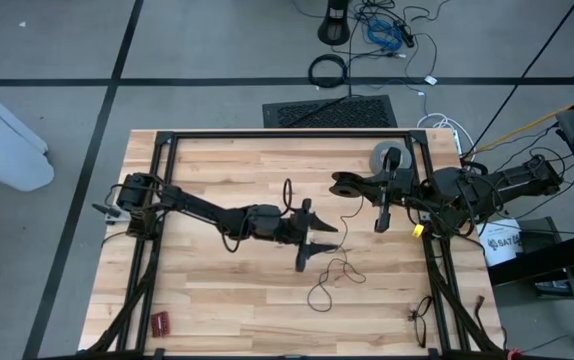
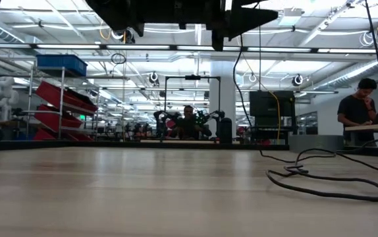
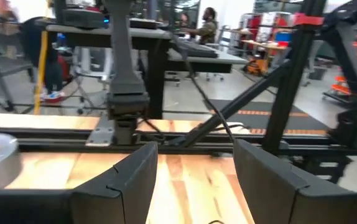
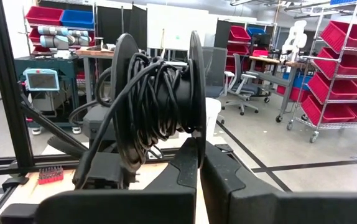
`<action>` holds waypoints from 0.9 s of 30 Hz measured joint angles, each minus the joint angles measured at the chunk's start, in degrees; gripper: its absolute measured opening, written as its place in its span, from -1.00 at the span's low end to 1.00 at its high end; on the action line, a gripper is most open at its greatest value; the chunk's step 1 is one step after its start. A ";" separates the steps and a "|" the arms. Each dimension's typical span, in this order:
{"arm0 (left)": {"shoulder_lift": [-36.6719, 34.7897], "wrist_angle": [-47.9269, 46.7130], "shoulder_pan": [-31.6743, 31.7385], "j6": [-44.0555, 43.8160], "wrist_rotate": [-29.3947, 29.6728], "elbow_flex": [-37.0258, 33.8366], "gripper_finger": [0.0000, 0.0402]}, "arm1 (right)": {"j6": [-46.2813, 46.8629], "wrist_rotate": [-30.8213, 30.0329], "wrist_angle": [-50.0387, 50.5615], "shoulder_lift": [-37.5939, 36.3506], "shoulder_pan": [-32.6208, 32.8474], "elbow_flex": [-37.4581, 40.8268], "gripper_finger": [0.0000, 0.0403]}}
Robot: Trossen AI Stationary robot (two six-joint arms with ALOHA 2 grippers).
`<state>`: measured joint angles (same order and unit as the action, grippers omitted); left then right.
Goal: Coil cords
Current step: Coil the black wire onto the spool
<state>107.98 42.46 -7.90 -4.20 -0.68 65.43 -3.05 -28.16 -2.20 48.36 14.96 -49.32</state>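
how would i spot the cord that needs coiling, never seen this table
On the wooden table, look just past the left gripper, toward the near right part. The cord lies there in loose squiggles, a hair-thin black wire. It is far thinner than the grey tape roll at the far edge.

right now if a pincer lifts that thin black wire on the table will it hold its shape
Probably not. The wire lies in loose, uneven loops on the table, so it looks floppy and would likely sag and trail. It is very thin, so it may be light and could slip from a loose grip.
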 joint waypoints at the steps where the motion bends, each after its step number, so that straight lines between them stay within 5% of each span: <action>1: 0.00 -0.41 0.00 0.01 -0.83 0.41 0.08 | 0.01 0.00 -0.02 0.00 0.00 0.00 -1.00; 27: -0.17 -10.22 0.25 0.11 -2.50 3.25 0.08 | -0.08 -0.04 0.37 0.00 0.00 0.00 -1.00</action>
<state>107.81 32.23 -7.65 -4.09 -3.18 68.69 -3.12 -28.21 -1.83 48.36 14.96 -49.32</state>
